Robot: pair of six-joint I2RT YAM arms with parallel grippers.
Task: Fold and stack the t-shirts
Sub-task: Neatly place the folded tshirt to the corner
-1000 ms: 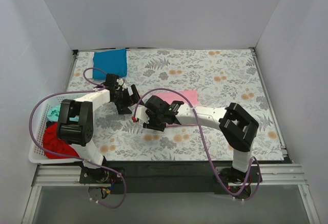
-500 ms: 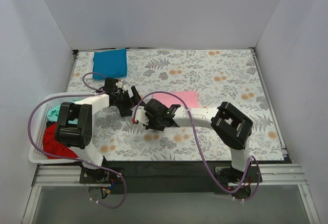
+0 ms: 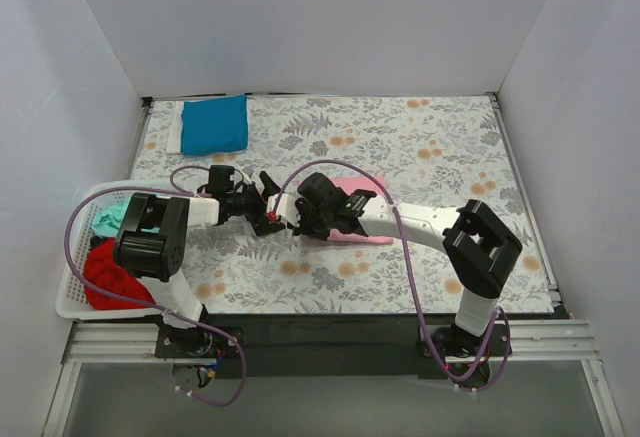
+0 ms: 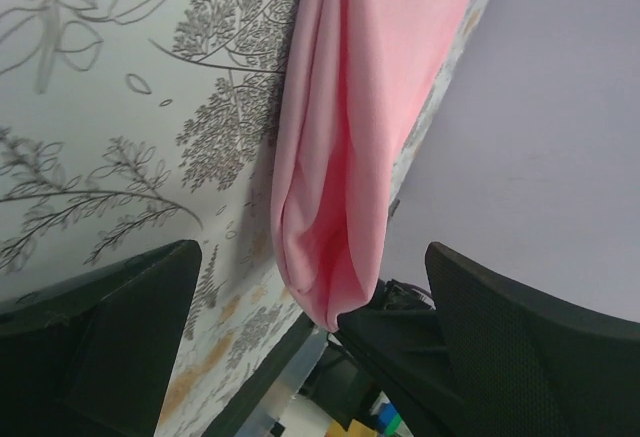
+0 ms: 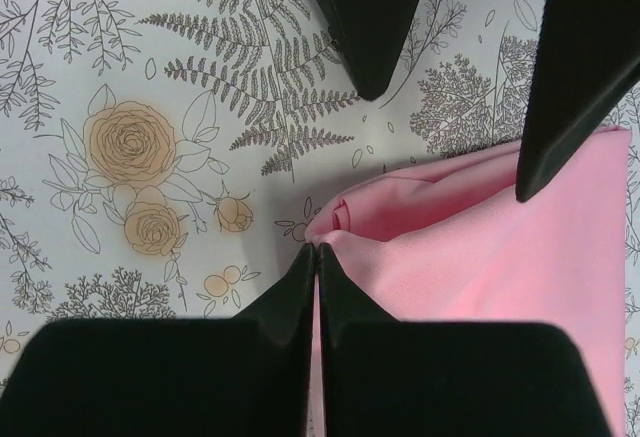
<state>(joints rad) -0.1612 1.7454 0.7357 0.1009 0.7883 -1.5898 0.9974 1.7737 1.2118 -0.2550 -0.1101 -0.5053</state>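
Near-left of the folded light pink t-shirt (image 5: pixel 480 287): white plastic basket (image 3: pixel 68 305), crumpled red t-shirt (image 3: pixel 108 275) and mint green t-shirt (image 3: pixel 108 219) unfolded inside. Right gripper (image 5: pixel 316 253) closed at pink's corner; I can't confirm cloth caught. Left gripper (image 4: pixel 310 322) wide, empty. Far-left: bright blue t-shirt (image 3: pixel 215 124) folded. I judge it stacked on a folded white one. No writing legible.

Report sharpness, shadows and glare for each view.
Top external: even, soft light, no glare, only faint shadow under the right arm. Left wrist: pink shirt sharp, left fingers dark and blurred close to the lens. Right wrist: printed cloth crisp, right fingers black, featureless silhouettes.
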